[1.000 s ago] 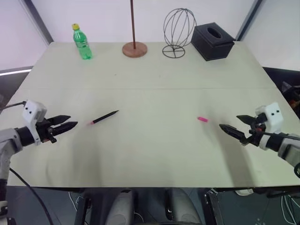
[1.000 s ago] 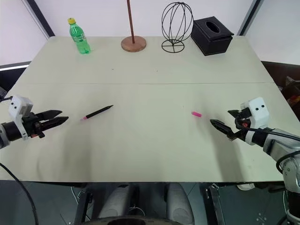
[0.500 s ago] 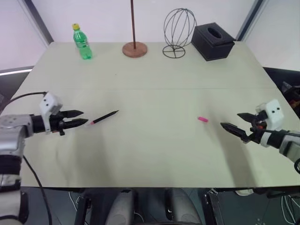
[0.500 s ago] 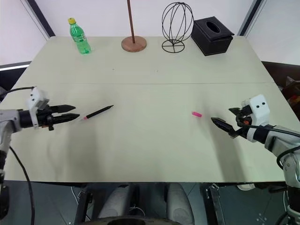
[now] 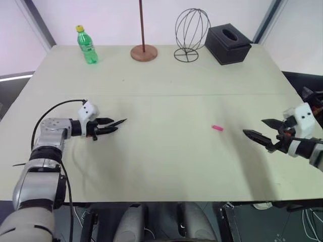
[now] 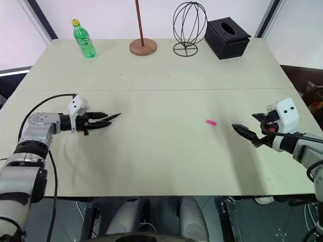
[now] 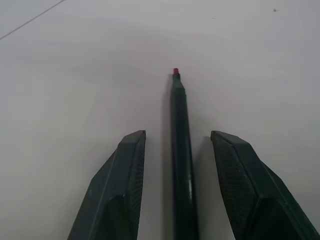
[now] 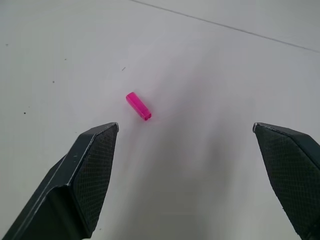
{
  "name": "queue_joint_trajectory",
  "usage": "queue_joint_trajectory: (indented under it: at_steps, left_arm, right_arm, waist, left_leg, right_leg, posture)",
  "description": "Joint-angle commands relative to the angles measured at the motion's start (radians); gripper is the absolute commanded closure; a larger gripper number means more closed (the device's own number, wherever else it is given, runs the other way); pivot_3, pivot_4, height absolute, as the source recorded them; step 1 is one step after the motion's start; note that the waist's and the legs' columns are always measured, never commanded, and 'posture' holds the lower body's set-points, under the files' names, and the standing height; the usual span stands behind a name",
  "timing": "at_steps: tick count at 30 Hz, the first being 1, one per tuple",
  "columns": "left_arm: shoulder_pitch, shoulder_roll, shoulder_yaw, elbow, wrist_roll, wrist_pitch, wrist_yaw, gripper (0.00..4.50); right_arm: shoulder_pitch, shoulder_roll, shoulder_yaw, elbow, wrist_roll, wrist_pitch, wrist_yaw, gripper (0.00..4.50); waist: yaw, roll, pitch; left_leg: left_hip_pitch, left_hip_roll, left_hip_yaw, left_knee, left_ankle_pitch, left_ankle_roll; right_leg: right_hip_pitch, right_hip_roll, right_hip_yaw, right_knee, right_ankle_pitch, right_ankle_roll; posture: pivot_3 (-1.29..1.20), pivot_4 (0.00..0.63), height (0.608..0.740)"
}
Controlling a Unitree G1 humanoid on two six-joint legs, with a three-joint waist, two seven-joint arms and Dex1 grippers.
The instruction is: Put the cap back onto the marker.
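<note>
Marker (image 7: 181,150): thin, black, pink tip bare, uncapped. Flat on the tabletop (image 5: 166,166), left half, lying between the two fingers of the left tool (image 5: 112,126), gaps visible on both sides in the wrist view; contact not discernible. Pink tip pointing away from the wrist.

Cap (image 8: 138,106): tiny, bright pink, cylindrical, open end visible. On its side on the tabletop, right half, well apart from the marker. Ahead of the right tool (image 5: 261,129), not between its wide-spread fingers, untouched.
</note>
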Motion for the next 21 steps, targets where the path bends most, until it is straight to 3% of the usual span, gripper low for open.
queue_joint_trajectory:
  at_steps: [1,13,17,19,21]
  left_arm:
    - [-0.023,0.002,0.017,0.015,0.003,-0.007,-0.008,2.32]
    - [-0.015,-0.007,-0.001,0.003,0.019,0.008,-0.085,2.32]
    - [-0.011,-0.006,0.000,-0.001,0.018,0.019,-0.100,3.47]
    - [-0.010,-0.005,0.000,-0.003,0.021,0.020,-0.099,4.43]
    - [-0.011,-0.004,-0.001,-0.002,0.025,0.019,-0.092,4.43]
  right_arm:
    - [0.016,0.003,-0.053,-0.052,0.020,0.007,-0.013,0.04]
    - [0.004,0.006,-0.035,-0.047,0.033,0.008,-0.019,0.04]
    - [0.007,-0.012,-0.054,-0.078,0.129,0.079,0.044,0.00]
    - [0.033,-0.038,-0.068,-0.122,0.195,0.128,0.097,0.00]
    - [0.060,-0.060,-0.074,-0.151,0.234,0.158,0.132,0.00]
  waist:
    - [0.000,0.000,0.000]
    - [-0.001,0.000,0.000]
    - [-0.001,0.000,0.000]
    - [-0.001,0.000,0.000]
    - [0.000,0.000,0.000]
  left_leg:
    - [0.000,0.000,0.000,0.000,0.000,0.000]
    - [0.000,0.000,0.000,0.000,0.000,0.000]
    - [0.000,0.000,0.000,0.000,0.000,0.000]
    - [0.000,0.000,0.000,0.000,0.000,0.000]
    - [0.000,0.000,0.000,0.000,0.000,0.000]
  right_leg:
    - [0.000,0.000,0.000,0.000,0.000,0.000]
    - [0.000,0.000,0.000,0.000,0.000,0.000]
    - [0.000,0.000,0.000,0.000,0.000,0.000]
    - [0.000,0.000,0.000,0.000,0.000,0.000]
    - [0.000,0.000,0.000,0.000,0.000,0.000]
  posture:
    - [0.00,0.150,0.740]
    - [0.00,0.150,0.740]
    - [0.00,0.150,0.740]
    - [0.00,0.150,0.740]
    - [0.00,0.150,0.740]
